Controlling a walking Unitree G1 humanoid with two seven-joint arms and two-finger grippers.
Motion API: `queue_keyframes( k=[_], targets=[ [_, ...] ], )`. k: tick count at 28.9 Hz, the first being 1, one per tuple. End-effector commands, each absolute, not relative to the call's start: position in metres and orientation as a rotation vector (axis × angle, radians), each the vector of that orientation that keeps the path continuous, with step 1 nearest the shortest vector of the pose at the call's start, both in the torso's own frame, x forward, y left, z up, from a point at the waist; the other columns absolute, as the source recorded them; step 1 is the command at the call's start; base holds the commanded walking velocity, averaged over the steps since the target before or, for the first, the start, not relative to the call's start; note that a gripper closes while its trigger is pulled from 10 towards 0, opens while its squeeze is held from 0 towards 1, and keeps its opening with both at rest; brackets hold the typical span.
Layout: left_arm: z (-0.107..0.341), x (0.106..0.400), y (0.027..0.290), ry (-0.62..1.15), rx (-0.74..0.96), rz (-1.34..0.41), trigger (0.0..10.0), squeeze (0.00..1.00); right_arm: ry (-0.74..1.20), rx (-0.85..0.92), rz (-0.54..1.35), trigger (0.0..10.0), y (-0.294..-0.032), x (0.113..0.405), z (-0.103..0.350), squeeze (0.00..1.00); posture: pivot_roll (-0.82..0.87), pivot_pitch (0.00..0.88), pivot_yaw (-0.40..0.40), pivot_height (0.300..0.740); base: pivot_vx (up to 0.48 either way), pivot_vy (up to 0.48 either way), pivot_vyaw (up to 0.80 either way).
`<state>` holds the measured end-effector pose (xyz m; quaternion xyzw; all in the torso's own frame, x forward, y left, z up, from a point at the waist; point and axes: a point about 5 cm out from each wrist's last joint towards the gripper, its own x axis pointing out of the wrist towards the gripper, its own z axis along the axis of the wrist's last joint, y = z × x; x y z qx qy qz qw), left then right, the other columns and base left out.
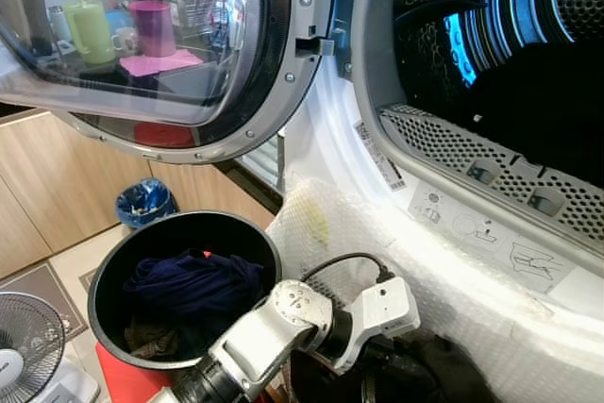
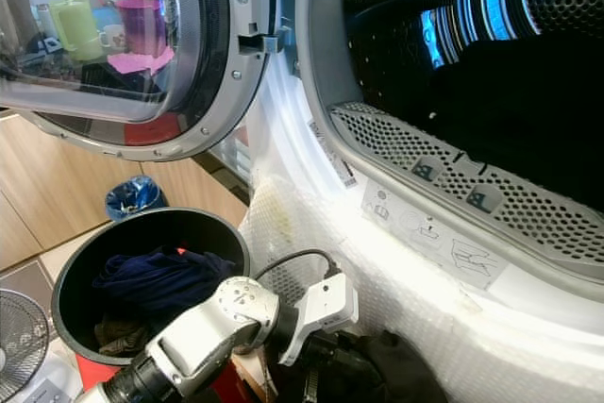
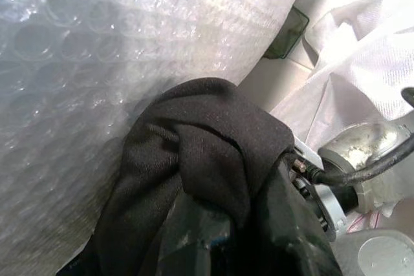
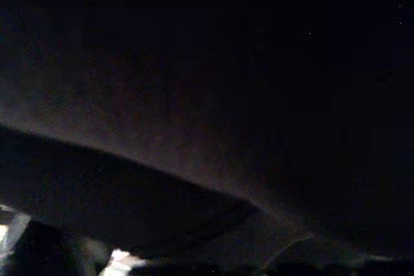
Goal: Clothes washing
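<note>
Nearest me, my left gripper (image 1: 396, 379) sits low against the bubble-wrapped front of the washing machine (image 1: 453, 271), bundled in a black garment (image 3: 207, 140) that drapes over its fingers; I cannot tell how far they are parted. Just left of the machine stands a black laundry bin (image 1: 109, 276) with dark blue clothes (image 1: 189, 285) inside. Above it the machine's round door (image 1: 236, 92) hangs open, and beyond is the dark drum (image 1: 528, 92). My right wrist view is too dark to read
</note>
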<state>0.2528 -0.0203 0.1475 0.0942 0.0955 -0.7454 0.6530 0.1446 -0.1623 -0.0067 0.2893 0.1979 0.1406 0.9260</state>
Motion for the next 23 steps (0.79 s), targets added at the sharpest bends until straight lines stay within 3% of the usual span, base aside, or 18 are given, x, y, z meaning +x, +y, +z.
queue_keyframes(
  k=[1, 23],
  targets=[
    [0.157, 0.255, -0.024, 0.175, 0.217, -1.703, 0.0, 0.0, 0.376, 0.636, 0.279, 0.0, -0.163, 0.143, -0.004, 0.0, 0.21, 0.045, -0.061, 0.74, 0.0, 0.0, 0.0],
    [0.161, 0.249, -0.028, 0.172, 0.199, -1.741, 0.0, 0.0, 0.288, 0.797, 0.498, 0.0, -0.144, 0.144, 0.009, 0.0, 0.22, 0.053, -0.061, 0.74, 0.0, 0.0, 0.0]
  ],
)
